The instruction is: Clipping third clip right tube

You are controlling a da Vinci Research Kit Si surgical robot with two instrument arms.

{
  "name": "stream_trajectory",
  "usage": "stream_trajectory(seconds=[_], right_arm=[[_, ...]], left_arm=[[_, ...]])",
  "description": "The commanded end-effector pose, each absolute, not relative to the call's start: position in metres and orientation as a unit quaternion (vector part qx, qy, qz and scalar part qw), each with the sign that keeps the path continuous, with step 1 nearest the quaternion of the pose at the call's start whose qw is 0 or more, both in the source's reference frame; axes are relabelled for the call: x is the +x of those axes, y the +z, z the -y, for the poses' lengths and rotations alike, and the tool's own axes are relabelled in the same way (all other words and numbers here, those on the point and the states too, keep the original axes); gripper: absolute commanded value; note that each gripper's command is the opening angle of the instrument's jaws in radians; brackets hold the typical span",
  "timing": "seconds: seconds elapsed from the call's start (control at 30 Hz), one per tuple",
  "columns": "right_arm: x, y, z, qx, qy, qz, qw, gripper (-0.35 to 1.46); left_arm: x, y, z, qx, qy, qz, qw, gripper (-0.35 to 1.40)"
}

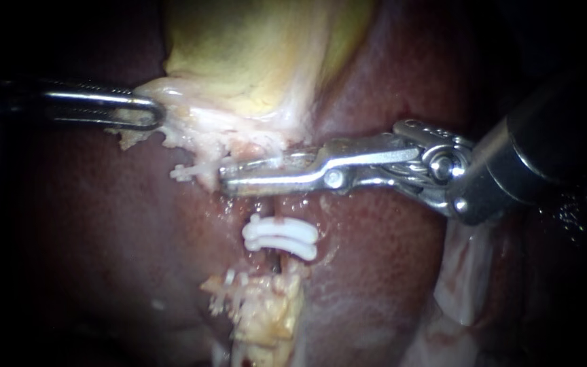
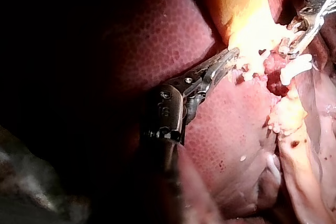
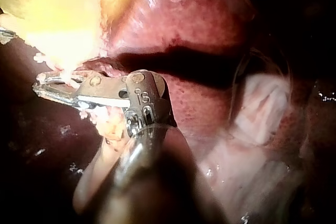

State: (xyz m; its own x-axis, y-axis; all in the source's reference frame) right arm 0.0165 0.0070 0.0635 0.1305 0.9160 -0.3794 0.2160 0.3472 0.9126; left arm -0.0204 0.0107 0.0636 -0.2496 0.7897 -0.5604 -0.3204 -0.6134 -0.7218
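Endoscope view: right instrument [image 1: 229, 178] jaws tight across the tube [image 1: 268, 207], left instrument [image 1: 152, 112] jaws clamped on gallbladder [image 1: 253, 54] edge.

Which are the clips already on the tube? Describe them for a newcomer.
Start at the yellow gallbladder and follow its pale neck down past the right instrument crossing it. Just below lie two white clips, stacked across the tube, the only smooth white bars there.

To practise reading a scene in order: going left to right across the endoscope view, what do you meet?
First the left instrument → right instrument → its wrist joint → its dark shaft. The clips and gallbladder overlap these, so they are omitted.
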Motion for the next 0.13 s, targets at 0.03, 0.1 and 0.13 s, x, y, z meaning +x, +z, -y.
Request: stream_trajectory(seconds=[0.03, 0.1, 0.13], right_arm=[[0.0166, 0.0636, -0.0070, 0.483, 0.304, -0.585, 0.576, -0.35], [0.0166, 0.0637, -0.0070, 0.483, 0.304, -0.585, 0.576, -0.35], [0.0166, 0.0638, -0.0069, 0.485, 0.305, -0.584, 0.575, -0.35]], left_arm=[[-0.0204, 0.0636, -0.0107, -0.489, 0.753, 0.240, 0.369, -0.35], [-0.0204, 0.0636, -0.0107, -0.489, 0.753, 0.240, 0.369, -0.35], [-0.0204, 0.0636, -0.0107, -0.489, 0.753, 0.240, 0.369, -0.35]])
